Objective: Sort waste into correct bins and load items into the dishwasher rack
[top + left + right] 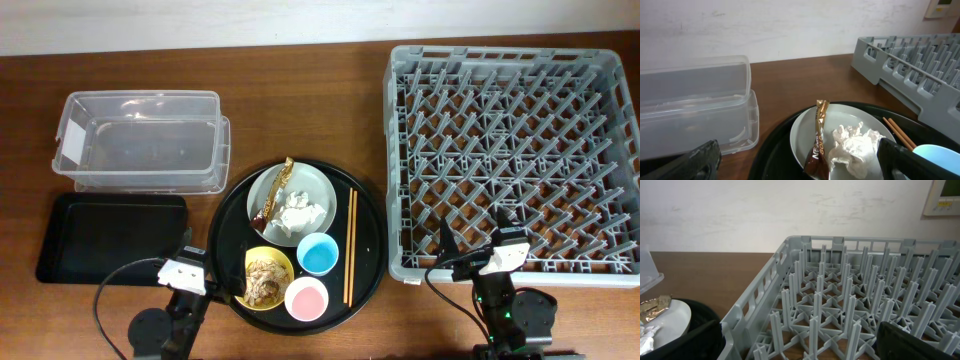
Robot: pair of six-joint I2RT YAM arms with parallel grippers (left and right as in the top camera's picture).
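At the far left of the tabletop (300,100) the shallow black tray (110,236) lies just in front of the clear tub (140,140). The left gripper (797,155) hangs at the near-left edge of the round black tray (235,215), fingers spread wide and holding nothing. On that tray the grey plate (318,184) carries the wrapper strip (277,190) and the crumpled tissue (300,212). Nearer are the yellow bowl (268,255) with food scraps (265,278), a blue cup (318,252) and a pink cup (306,298), with the chopsticks (350,245) to their right. The dishwasher rack (395,160) fills the right side, and the right gripper (797,335) hangs spread and empty over its near edge.
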